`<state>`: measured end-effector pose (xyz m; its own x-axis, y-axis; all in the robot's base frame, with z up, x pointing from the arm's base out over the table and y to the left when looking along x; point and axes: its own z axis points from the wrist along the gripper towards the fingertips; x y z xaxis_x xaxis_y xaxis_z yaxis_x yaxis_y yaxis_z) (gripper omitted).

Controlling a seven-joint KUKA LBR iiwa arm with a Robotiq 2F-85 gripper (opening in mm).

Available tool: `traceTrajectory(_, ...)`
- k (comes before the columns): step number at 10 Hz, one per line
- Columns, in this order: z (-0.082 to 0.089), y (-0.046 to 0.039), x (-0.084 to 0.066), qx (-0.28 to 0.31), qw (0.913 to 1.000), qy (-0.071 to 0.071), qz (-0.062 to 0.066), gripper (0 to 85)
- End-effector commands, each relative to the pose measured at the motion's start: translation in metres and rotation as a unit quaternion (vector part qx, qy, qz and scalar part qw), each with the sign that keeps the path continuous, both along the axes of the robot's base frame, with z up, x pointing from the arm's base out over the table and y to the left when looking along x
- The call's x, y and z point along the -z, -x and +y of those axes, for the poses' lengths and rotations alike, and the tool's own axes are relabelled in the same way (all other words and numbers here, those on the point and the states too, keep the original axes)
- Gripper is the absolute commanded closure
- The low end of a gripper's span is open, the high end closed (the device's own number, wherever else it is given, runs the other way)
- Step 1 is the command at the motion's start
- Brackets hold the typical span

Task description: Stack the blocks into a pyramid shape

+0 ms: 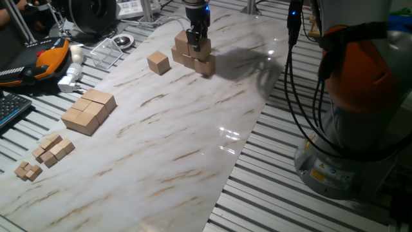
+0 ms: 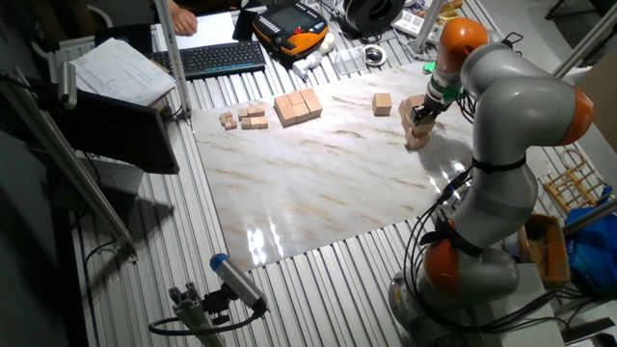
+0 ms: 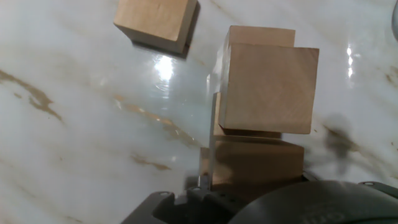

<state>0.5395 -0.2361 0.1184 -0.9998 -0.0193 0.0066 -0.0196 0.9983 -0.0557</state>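
Observation:
Five tan wooden blocks form a stack at the far side of the marble board (image 1: pixel 167 142): a bottom row (image 1: pixel 192 61) of three and two on top. My gripper (image 1: pixel 199 40) stands over the stack, its fingers against the sides of the upper right block (image 1: pixel 201 49), which rests on the bottom row. In the hand view that block (image 3: pixel 267 87) is at the bottom edge, with one finger (image 3: pixel 212 118) at its left face and lower blocks (image 3: pixel 258 158) beneath. The sixth block (image 1: pixel 158 62) lies alone to the left, and shows in the hand view (image 3: pixel 155 22). In the other fixed view the gripper (image 2: pixel 422 109) covers the stack (image 2: pixel 415 138).
A flat slab of joined wooden cubes (image 1: pixel 89 111) lies at the board's left edge, with smaller cubes (image 1: pixel 51 149) and tiny cubes (image 1: pixel 28 170) nearer the front. A keyboard, an orange pendant (image 1: pixel 48 58) and clutter lie beyond the left edge. The arm's base (image 1: pixel 347 148) stands at the right.

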Motion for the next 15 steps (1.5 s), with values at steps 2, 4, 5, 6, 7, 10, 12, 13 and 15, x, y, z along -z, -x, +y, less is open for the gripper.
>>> traceTrajectory(2,0.000,0.0000,0.000,0.002,1.0000,0.001,0.001,68.0)
traceTrajectory(4,0.001,-0.0004,0.001,0.003,1.0000,0.001,0.001,51.0)
traceTrajectory(5,0.001,-0.0006,0.001,0.005,1.0000,-0.001,0.001,34.0)
traceTrajectory(6,0.001,-0.0007,0.002,0.007,1.0000,-0.004,-0.002,34.0)
traceTrajectory(7,0.001,-0.0008,0.002,0.012,0.9999,-0.009,-0.007,17.0)
traceTrajectory(10,0.002,-0.0015,0.000,0.017,0.9997,-0.010,-0.012,0.0)
traceTrajectory(12,0.008,-0.0018,-0.010,0.022,0.9997,-0.006,-0.010,0.0)
traceTrajectory(13,0.012,-0.0017,-0.016,0.025,0.9997,-0.002,-0.007,0.0)
traceTrajectory(15,0.025,-0.0029,-0.031,0.036,0.9993,0.006,0.001,0.0)
